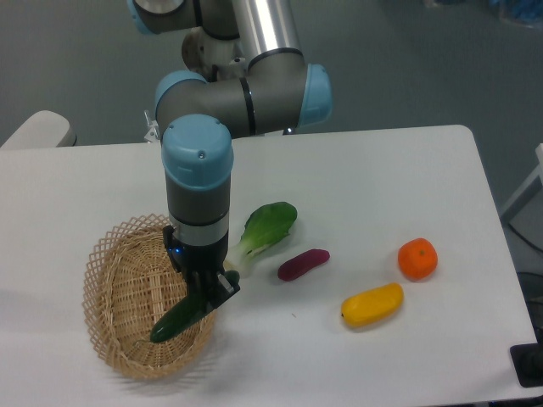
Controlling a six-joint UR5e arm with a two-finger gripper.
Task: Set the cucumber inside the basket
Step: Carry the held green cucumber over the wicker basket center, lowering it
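Cucumber (181,318): lower left of frame, tilted, lower end inside basket (114,339), upper end clamped between fingers of gripper (206,297). Right of basket: leafy green vegetable (267,229), purple vegetable (303,264), yellow fruit (372,304), orange (417,259) on white table (382,178).

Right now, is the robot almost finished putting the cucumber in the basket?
Almost. The cucumber is already off the table and tilted over the basket, its lower end down inside the bowl. The pincer has hold of its upper end, so it is not let go yet. What is left: open the pincer so the cucumber lies in the basket, then lift the arm away.
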